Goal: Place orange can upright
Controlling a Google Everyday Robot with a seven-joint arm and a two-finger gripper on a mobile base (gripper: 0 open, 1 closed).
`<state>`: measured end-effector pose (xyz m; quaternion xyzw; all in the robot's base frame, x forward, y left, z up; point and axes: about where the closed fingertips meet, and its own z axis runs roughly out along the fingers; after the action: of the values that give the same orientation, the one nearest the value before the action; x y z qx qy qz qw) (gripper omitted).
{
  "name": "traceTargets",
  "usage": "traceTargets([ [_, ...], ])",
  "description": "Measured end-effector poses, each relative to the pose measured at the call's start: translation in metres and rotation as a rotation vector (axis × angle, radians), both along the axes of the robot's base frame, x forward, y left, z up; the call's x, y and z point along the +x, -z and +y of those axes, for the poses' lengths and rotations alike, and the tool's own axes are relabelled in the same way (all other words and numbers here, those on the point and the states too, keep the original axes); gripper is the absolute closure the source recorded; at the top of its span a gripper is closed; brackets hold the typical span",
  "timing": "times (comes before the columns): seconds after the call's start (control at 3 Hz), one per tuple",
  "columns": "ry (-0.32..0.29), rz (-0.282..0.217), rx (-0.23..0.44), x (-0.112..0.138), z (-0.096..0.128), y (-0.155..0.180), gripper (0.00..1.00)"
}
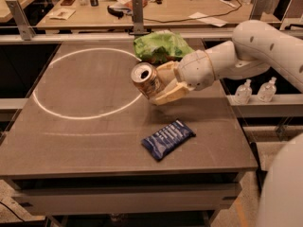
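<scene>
Gripping the small orange-and-silver metal drink can [144, 77] across its body, the cream-fingered tool [160, 84] sits at the end of the white arm reaching in from the right. Its two fingers are closed onto the can's sides, one above and one below. The can lies tilted on its side with its silver rimmed top and pull-tab hole turned toward me. It looks to be held clear of the grey table [85, 141], over the right edge of the white chalk circle [52, 110].

I'd judge it light, thin-walled and easily dented, with slick sides, so a modest squeeze around the mid-body seems the right hold. The crumpled green chip bag [161, 46] sits just behind, and the flat blue snack packet [168, 139] lies nearer me, apart from the can.
</scene>
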<state>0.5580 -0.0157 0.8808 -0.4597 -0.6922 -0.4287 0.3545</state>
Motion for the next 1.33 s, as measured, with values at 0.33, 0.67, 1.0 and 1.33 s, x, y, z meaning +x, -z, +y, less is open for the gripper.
traceTargets([
  [0.33,0.103,0.074,0.077,-0.015,-0.002,0.013,1.00],
  [0.67,0.170,0.114,0.136,-0.021,-0.003,0.022,1.00],
  [1.0,0.207,0.144,0.166,-0.026,-0.005,0.027,1.00],
  [1.33,0.238,0.168,0.199,-0.031,-0.004,0.030,0.82],
])
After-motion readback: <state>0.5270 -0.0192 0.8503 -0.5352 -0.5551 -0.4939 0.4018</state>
